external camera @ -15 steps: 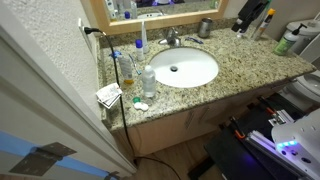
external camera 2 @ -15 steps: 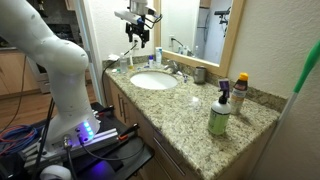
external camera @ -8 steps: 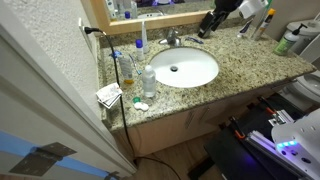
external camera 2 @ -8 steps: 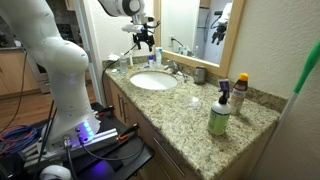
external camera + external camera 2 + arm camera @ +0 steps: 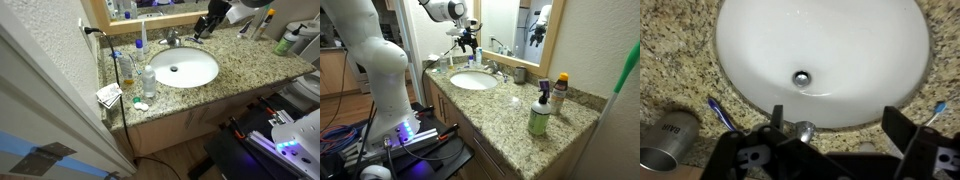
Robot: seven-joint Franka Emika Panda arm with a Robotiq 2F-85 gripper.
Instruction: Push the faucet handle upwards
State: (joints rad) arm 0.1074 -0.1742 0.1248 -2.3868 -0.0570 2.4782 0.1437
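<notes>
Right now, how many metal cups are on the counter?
1. The grey metal cup stands at the back of the counter, beside the faucet. Another may be hidden from these views.

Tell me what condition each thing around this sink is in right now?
Faucet: no water running.
Faucet handle: not gripped; whether it is up or down cannot be told.
Basin: empty.
Metal cup: upright.
Green spray bottle: upright.
End effector: open, hovering over the faucet.
</notes>
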